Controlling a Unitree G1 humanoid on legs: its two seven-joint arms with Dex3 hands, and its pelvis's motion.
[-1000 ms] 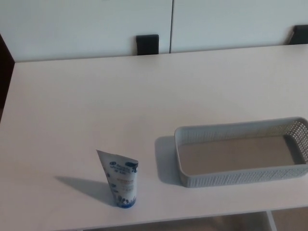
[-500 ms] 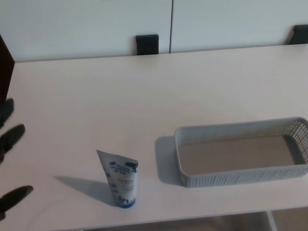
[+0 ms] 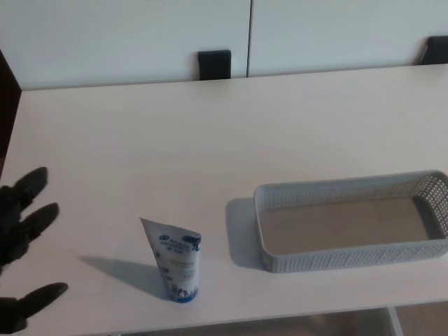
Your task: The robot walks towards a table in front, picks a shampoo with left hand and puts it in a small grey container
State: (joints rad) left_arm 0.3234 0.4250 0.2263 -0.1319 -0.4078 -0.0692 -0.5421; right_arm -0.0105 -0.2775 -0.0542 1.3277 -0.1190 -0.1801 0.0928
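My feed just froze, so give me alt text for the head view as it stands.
The open left hand shows at the left edge of a pale table, not touching the shampoo tube standing cap-down near the front edge. An empty grey container lies right of the tube; the right hand is out of view.

Left hand (image 3: 15, 234) splayed near upright shampoo (image 3: 178, 262)

Pale table (image 3: 210, 133) fills most of view, spreading fwd & right of my left hand (image 3: 21, 241). Past its far edge: white wall panels (image 3: 119, 35) w/ vertical seam (image 3: 250, 31), black block (image 3: 214, 64) at seam's foot. Dark strip (image 3: 4, 98) straight ahead of hand.
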